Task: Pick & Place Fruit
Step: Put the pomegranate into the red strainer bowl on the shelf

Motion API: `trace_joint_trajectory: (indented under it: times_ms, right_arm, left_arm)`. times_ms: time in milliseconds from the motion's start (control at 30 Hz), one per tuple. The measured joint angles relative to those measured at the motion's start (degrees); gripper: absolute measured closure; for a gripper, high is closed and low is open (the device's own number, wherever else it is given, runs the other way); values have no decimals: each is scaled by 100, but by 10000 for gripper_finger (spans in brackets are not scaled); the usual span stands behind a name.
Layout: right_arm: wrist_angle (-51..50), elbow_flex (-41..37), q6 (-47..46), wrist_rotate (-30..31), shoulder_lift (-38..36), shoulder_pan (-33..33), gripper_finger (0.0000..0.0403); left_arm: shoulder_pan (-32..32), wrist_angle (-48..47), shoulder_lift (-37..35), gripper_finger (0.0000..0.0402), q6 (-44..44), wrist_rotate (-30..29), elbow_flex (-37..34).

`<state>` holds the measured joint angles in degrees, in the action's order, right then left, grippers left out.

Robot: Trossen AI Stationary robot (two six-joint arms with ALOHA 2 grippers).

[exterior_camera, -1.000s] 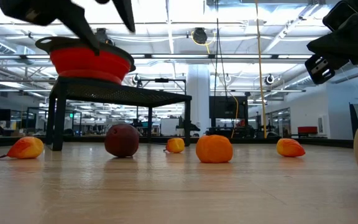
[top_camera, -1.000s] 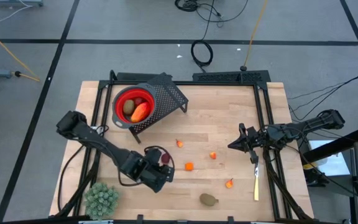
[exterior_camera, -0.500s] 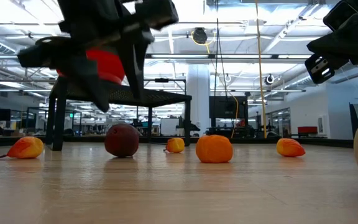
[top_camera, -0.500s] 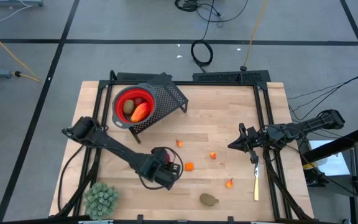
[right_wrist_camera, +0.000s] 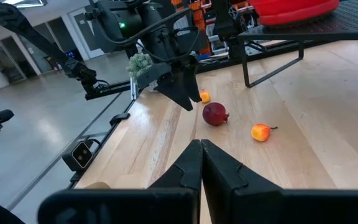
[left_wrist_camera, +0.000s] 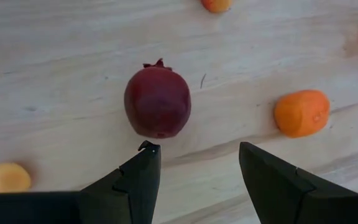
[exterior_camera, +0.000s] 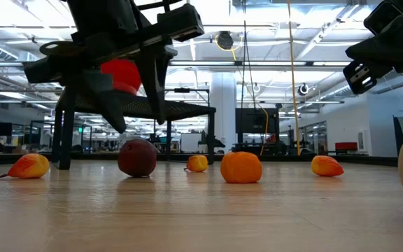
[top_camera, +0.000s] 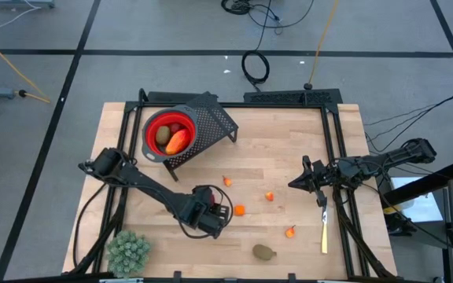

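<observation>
Your left tool [left_wrist_camera: 194,168] hangs just above the pale wooden desk [top_camera: 289,149], its two dark fingers [left_wrist_camera: 132,180] spread apart and empty, with the dark red ball-shaped toy fruit [left_wrist_camera: 158,102] lying on the desk just ahead of the fingertips, apart from them. A small orange toy piece [left_wrist_camera: 301,113] sits beside that ball, off to one side of the tool, and a yellow-orange piece [left_wrist_camera: 4,177] lies on the other side. Behind the tool, the red bowl [top_camera: 168,134] rests on a black mesh stand [top_camera: 211,119], holding a brownish-green oval [top_camera: 163,135] and a longer red-orange piece [top_camera: 177,141]. Your right tool [right_wrist_camera: 201,155] waits over the desk's far side, fingers pressed together on nothing, well apart from the fruit.
</observation>
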<state>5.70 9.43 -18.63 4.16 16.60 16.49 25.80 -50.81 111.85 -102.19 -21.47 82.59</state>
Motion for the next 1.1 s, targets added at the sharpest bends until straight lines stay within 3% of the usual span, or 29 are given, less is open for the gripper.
trace_joint_trajectory:
  times_ms: [1100]
  right_arm:
    - [0,0,1,-1,2,0,403]
  left_arm:
    - [4,-285,0,181,44,-107,0]
